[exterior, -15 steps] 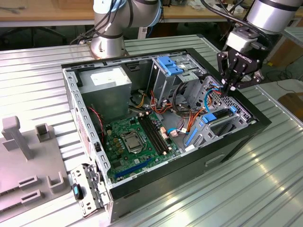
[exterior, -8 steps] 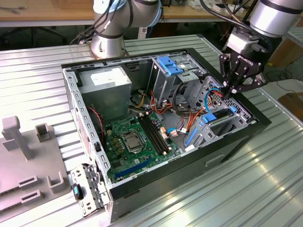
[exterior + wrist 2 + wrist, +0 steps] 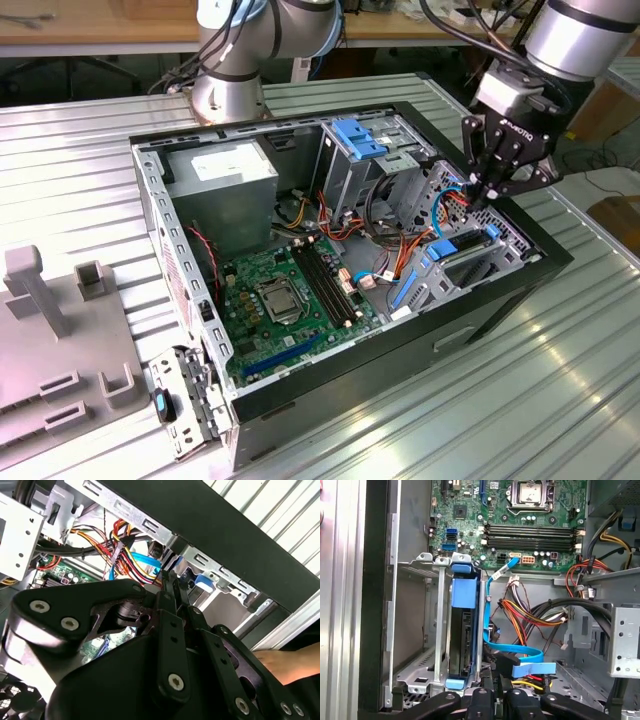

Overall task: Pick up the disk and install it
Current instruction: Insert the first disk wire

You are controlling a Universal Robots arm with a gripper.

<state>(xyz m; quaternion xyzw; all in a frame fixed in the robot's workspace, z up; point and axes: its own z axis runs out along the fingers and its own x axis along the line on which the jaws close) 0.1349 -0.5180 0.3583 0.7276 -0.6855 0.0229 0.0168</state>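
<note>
The disk stood on its edge inside the drive cage of the open computer case, with its blue carrier visible at both ends. The tool hovered just above the cage, near the bundle of coloured cables. Its fingers were clenched together and grasped the end of the blue cable. The case lay on the ribbed metal tabletop.

Silver arm tubes with grey joint caps; black linkage gripper, silver screws.
</note>
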